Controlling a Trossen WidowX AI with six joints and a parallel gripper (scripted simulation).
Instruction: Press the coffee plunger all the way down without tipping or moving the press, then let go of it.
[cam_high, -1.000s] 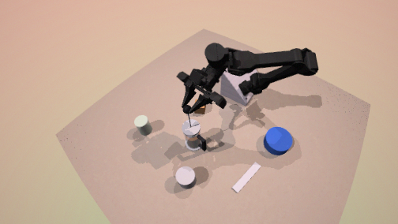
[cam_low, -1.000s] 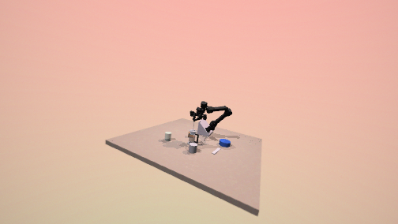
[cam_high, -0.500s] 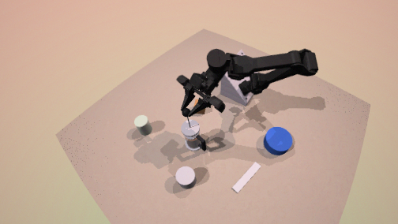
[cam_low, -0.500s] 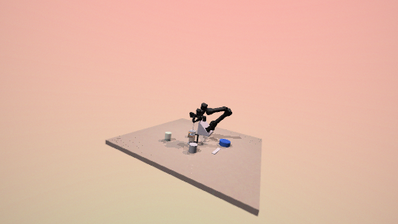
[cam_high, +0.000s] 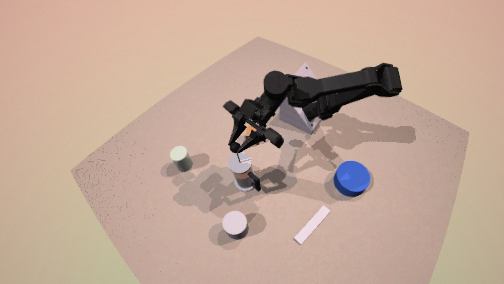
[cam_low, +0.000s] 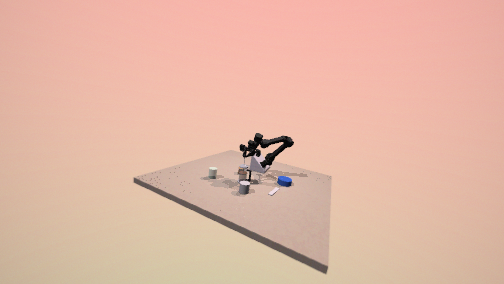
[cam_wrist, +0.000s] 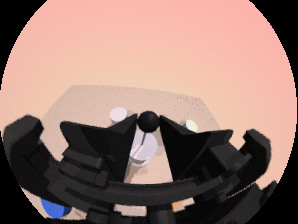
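Observation:
The coffee press stands upright, with a pale lid, a brown band and a black handle. Its black plunger knob is above the lid, with a length of thin rod showing between them. My gripper is shut on the knob, one fingertip on each side of it, best seen in the wrist view. In the exterior view the knob is too small to make out against the fingers.
A pale green cylinder, a grey cylinder with a pale top, a blue round block and a white bar are around the press. An orange piece shows partly behind the gripper.

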